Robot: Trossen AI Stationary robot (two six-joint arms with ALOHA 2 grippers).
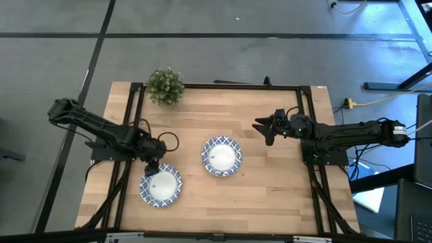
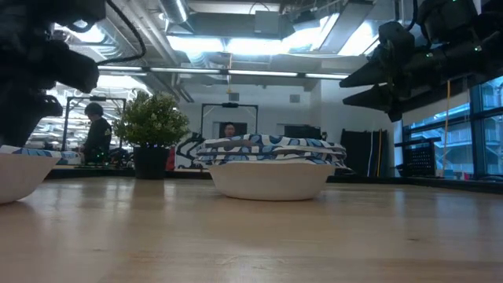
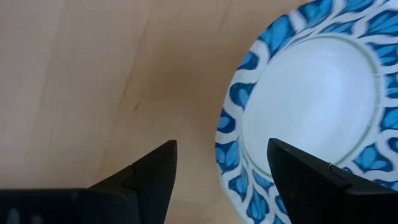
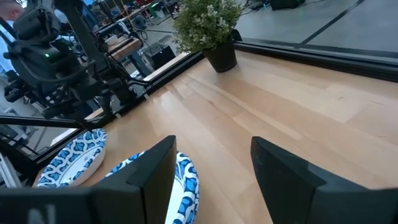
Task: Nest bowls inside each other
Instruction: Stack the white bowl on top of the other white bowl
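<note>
A single blue-rimmed bowl sits on the table near its left near side; it also shows in the low view and the left wrist view. A stack of nested bowls stands mid-table, seen side-on in the low view. My left gripper is open just above the single bowl's far-left rim, one finger over the wood and one over the bowl's inside. My right gripper is open, raised right of the stack.
A small green potted plant stands at the table's far left edge. Bare wood lies between the two bowl spots and across the near right part of the table. People and equipment show in the room beyond.
</note>
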